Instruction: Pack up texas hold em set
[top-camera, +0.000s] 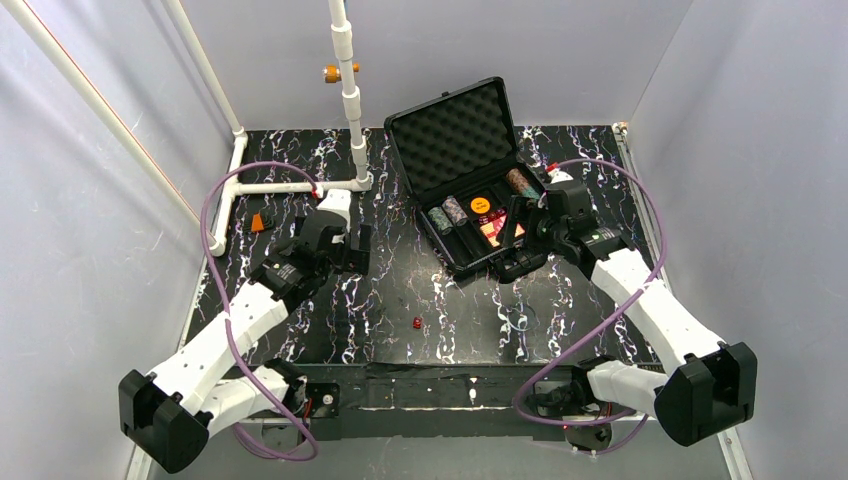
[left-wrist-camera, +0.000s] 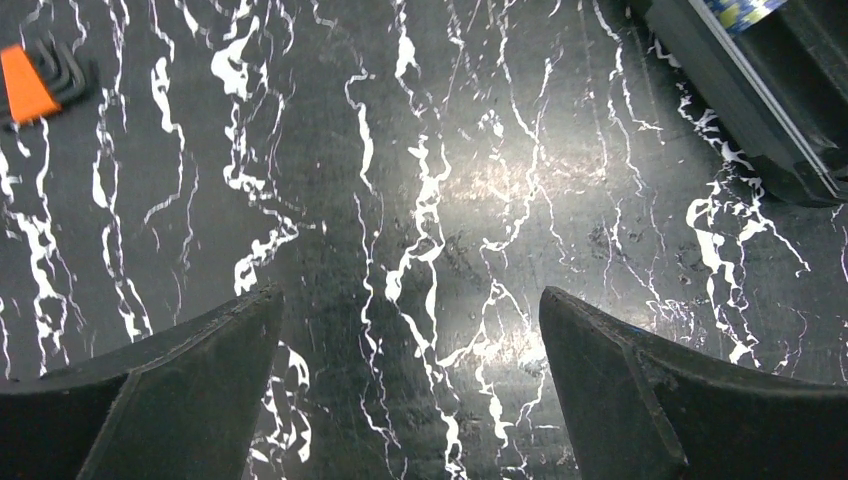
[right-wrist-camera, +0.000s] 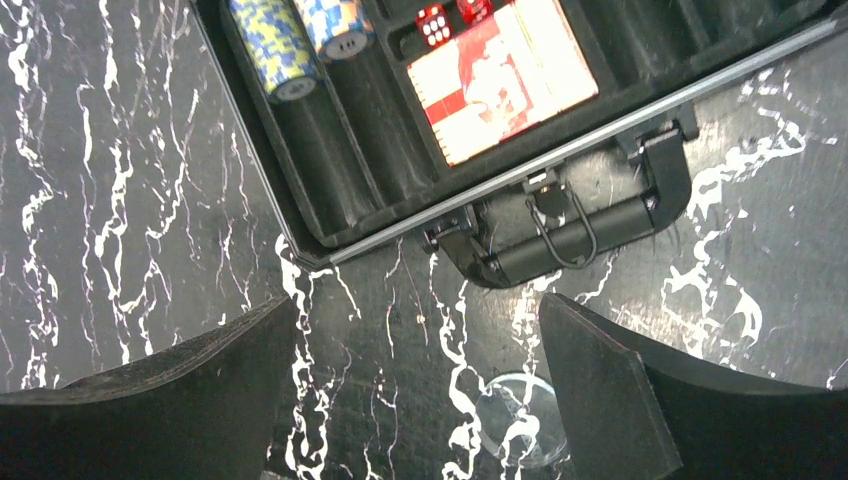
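Hovering right gripper (right-wrist-camera: 415, 300) spread wide, empty; case (right-wrist-camera: 600, 136) handle (right-wrist-camera: 570, 240) just ahead of it. Same for left gripper (left-wrist-camera: 410, 295): wide, nothing held. Loose red die (top-camera: 417, 322) well behind and left of right gripper. I fear tiny die squirts from grip, or lid (top-camera: 455, 130) shuts without it.

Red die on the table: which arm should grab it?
Probably left. The open left gripper hangs over bare table, nearer the red die. The right gripper, also open, sits at the case front edge, farther off.
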